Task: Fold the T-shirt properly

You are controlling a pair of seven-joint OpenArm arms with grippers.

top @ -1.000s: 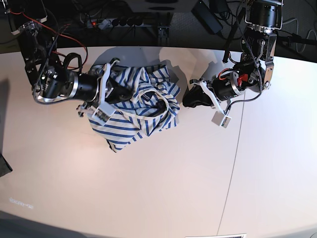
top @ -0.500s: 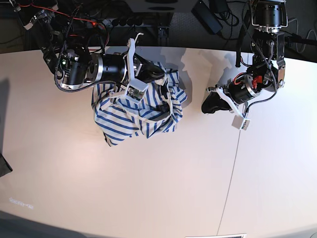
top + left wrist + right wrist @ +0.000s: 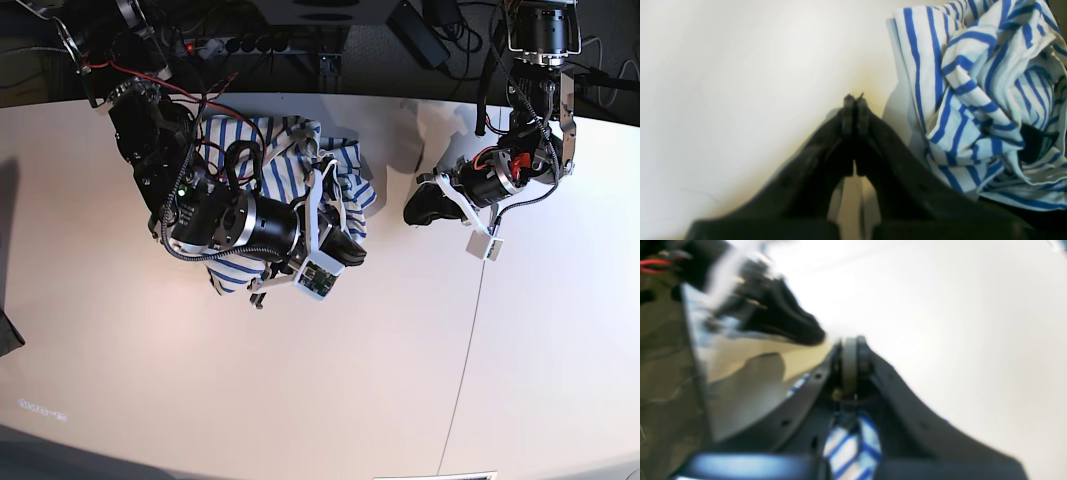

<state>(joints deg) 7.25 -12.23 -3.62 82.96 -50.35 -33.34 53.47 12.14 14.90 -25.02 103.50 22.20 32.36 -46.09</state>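
Ok, L gripper (image 3: pixel 853 100): jaws pressed together, nothing between them, tips low over bare white table (image 3: pixel 740 83). T-shirt (image 3: pixel 973 100) lies crumpled just to the right of those jaws, apart from them, blue stripes bunched in folds. R gripper (image 3: pixel 850 350): blurry, jaws look closed w/ a grey strip between the tips, can't tell what it is; striped cloth shows behind the tips near the palm. Base view: R gripper (image 3: pixel 345 252) sits over shirt's (image 3: pixel 290 150) near edge, L gripper (image 3: pixel 415 210) hovering just off the shirt's side, above bare table (image 3: pixel 400 380).
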